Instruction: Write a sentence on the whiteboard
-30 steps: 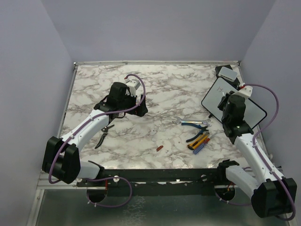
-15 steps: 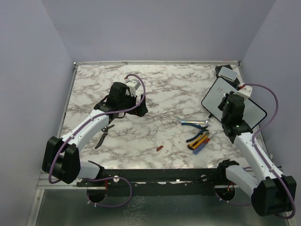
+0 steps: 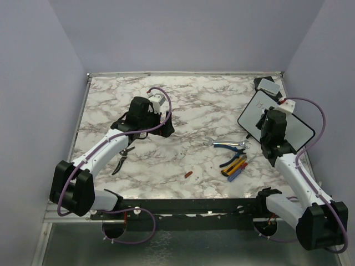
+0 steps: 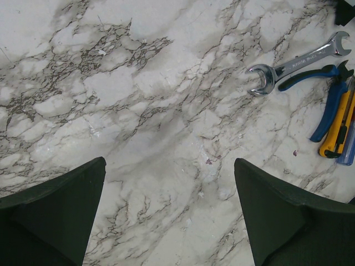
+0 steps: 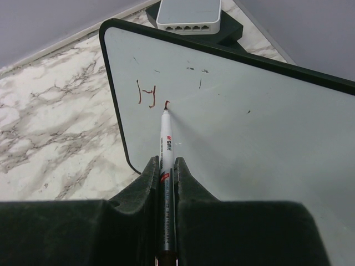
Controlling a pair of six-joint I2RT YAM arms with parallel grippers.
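Marble tabletop [image 3: 183, 111] carries the whiteboard [image 5: 249, 127] at its far right. Over bare marble the left pincer [image 4: 169, 205] hangs apart, unmoved. The right pincer [image 5: 165, 166], clamped on a marker [image 5: 165, 138], has edged left, its tip on the board beside a few red strokes [image 5: 146, 94]. A letter seems to be forming, and the sentence is barely begun.

Top view: I look down from high behind the rig over the whole counter [image 3: 183, 105]. Left wrist sits close, facing down on marble, sharing the wrench [image 4: 302, 57] with top. Right wrist looks closely along its pen [image 5: 165, 144] at the whiteboard [image 5: 249, 127], also shared with top.
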